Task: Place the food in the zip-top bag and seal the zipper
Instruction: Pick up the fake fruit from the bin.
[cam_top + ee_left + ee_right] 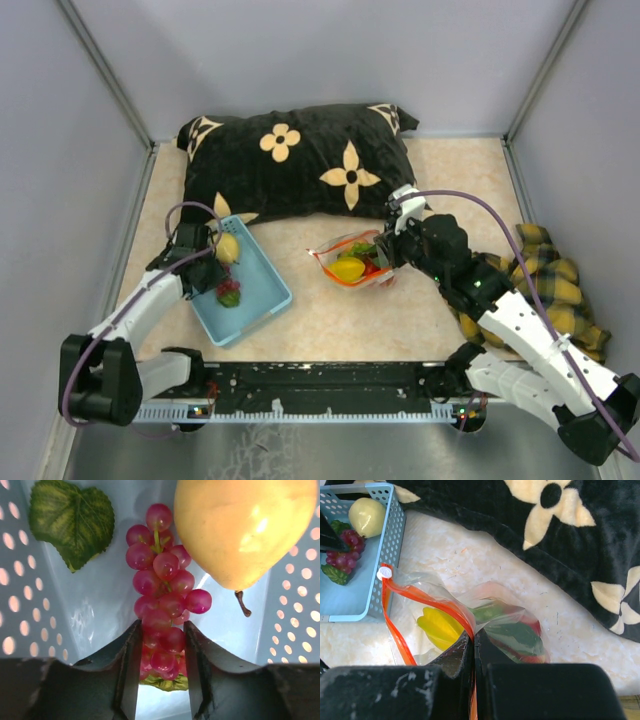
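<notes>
- Your left gripper (161, 630) sits nearest the lens. Its dark jaws stand narrowly open on both sides of the lower end of the purple-red toy grape bunch (160, 580), which lies on the floor of the light blue perforated plastic basket (30, 605).
- Expect that bunch to be light but lumpy. The glossy beads may slip, so a hold across the thicker middle, near the stem, looks safer than one at the tip.
- Just beside it, the smooth yellow toy pear (240, 530) looks hard and slippery; take it across its belly.
- Your right gripper (474, 637) is closed flat on the mouth of the clear zip-top bag (515, 635), pinching the film and the thin red zipper (427, 600).
- That bag lies on the table to the right of the basket, in front of the black flower-patterned pillow (580, 555), with yellow, green and red pieces already inside.
- Its film looks thin and floppy, so the mouth will likely sag unless held at the edge.
- No brand or writing can be read anywhere.
</notes>
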Tool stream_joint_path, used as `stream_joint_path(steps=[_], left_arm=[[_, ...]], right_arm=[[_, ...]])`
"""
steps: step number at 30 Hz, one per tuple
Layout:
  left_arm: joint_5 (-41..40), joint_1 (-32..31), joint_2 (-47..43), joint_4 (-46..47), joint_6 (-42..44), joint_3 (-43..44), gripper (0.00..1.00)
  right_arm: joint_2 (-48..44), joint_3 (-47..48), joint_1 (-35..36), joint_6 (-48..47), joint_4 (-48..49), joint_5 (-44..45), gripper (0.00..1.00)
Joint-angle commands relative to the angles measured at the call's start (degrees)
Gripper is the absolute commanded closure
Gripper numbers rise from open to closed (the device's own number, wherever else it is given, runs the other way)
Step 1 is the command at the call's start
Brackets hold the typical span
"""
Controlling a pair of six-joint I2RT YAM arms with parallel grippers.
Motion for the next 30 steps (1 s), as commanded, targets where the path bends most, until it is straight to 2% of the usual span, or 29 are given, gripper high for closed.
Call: stream_joint_path(steps=[1, 3, 5, 12, 14, 19, 25, 30], left_arm=[[2.4, 0.2, 4.1, 2.7, -0.1, -0.9, 0.50], [2.8, 0.2, 6.4, 4.1, -0.2, -0.8, 0.41], [3.0, 0.2, 7.9, 5.2, -0.2, -0.7, 0.37], [2.6, 0.2, 12.4, 7.9, 0.0, -1.2, 0.35], [2.7, 0.2, 13.1, 8.7, -0.2, -1.8, 0.38], [3.2, 0.2, 12.5, 9.8, -0.5, -3.2, 0.53], [5.5, 0.2, 5.2, 7.5, 0.3, -4.1, 0.72], [8.1, 0.2, -2.1, 4.9, 0.5, -3.6, 0.76]], right_arm=[[-0.5, 0.9, -0.2, -0.8, 4.7, 0.2, 1.00], [-0.5, 0.9, -0.2, -0.8, 4.7, 0.1, 1.00], [-0.6, 0.9, -0.2, -0.9, 4.6, 0.2, 1.00], [-0.7, 0.7, -0.2, -0.8, 4.7, 0.3, 1.00], [-0.6, 0.6, -0.2, -0.9, 4.8, 0.3, 1.00], [-0.7, 0.7, -0.2, -0.8, 4.5, 0.3, 1.00], [-0.7, 0.8, -0.2, -0.8, 4.6, 0.3, 1.00], [-0.5, 1.0, -0.2, -0.8, 4.6, 0.0, 1.00]])
